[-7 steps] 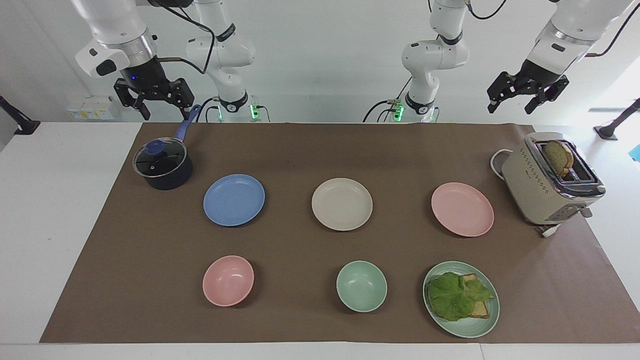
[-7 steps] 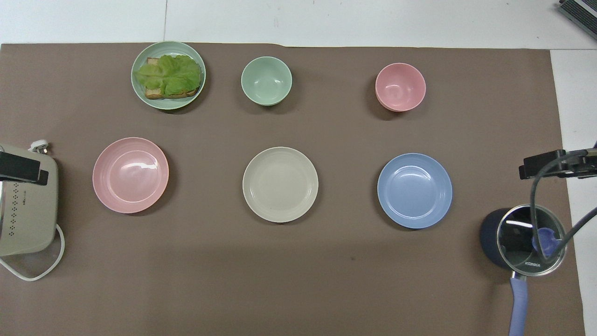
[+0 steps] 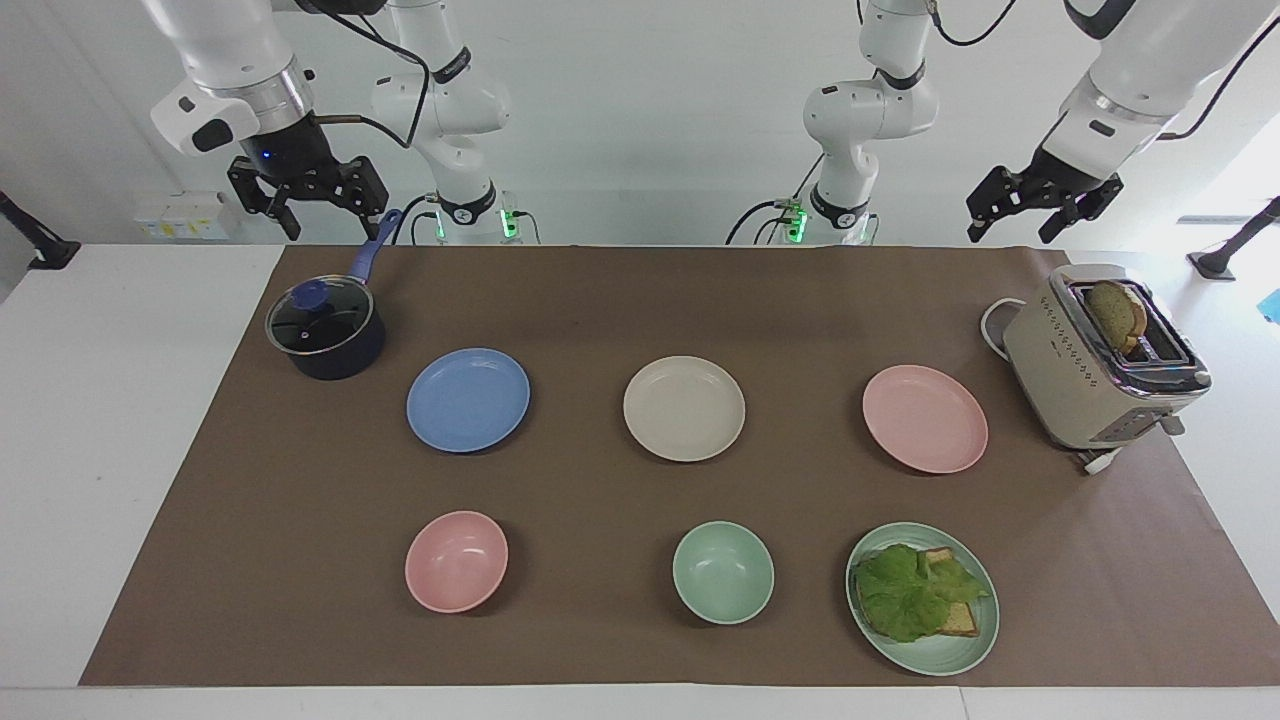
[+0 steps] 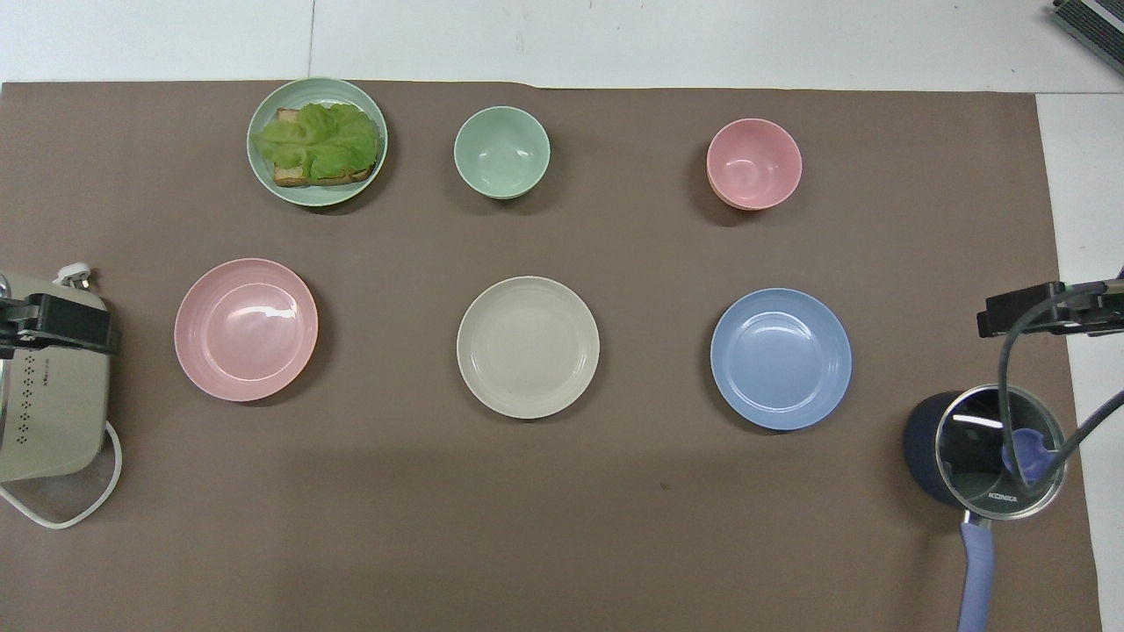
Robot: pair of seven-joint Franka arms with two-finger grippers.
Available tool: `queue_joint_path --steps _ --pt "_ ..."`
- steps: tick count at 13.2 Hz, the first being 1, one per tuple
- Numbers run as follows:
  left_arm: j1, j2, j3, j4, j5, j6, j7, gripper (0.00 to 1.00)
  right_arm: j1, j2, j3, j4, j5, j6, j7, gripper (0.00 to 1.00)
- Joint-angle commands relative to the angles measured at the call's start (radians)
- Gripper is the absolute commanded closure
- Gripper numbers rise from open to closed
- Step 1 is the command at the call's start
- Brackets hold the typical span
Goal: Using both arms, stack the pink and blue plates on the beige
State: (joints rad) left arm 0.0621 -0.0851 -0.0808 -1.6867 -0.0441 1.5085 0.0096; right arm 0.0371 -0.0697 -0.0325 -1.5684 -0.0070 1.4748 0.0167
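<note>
Both pincers hang released: left pincer [image 3: 1040,205] above the toaster [image 3: 1095,365] beside the pink plate [image 3: 925,418], right pincer [image 3: 305,195] over the pot [image 3: 326,330] by the blue plate [image 3: 468,399]; the beige plate [image 3: 684,408] lies between. Light, stiff, likely slick plates want rim grips.

the black two-finger left gripper [image 3: 1035,208], on its white jointed arm, has come down a little above the beige boxy toaster [image 3: 1095,365] and shifted slightly toward the beige plate's side. in the overhead view its tip reaches further in over the toaster.
</note>
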Motion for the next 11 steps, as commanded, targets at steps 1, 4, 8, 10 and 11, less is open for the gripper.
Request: queue_joint_path --steps 1,4,8,10,11 --pt "0.010 -0.053 0.006 -0.232 0.006 0.186 0.012 0.00 -0.013 -0.007 0.005 0.001 0.013 -0.005 -0.021 0.00" --pt "0.044 -0.015 0.006 -0.365 0.006 0.375 0.035 0.00 -0.013 -0.007 0.005 0.001 0.013 -0.005 -0.021 0.00" --pt "0.085 0.152 0.006 -0.407 0.009 0.577 0.043 0.00 -0.013 -0.007 0.005 0.001 0.013 -0.005 -0.021 0.00" --pt "0.110 0.204 0.006 -0.407 0.010 0.620 0.053 0.00 -0.013 -0.007 0.005 0.001 0.013 -0.005 -0.021 0.00" --pt "0.114 0.231 0.006 -0.409 0.010 0.648 0.055 0.00 -0.013 -0.007 0.005 0.001 0.013 -0.005 -0.021 0.00"
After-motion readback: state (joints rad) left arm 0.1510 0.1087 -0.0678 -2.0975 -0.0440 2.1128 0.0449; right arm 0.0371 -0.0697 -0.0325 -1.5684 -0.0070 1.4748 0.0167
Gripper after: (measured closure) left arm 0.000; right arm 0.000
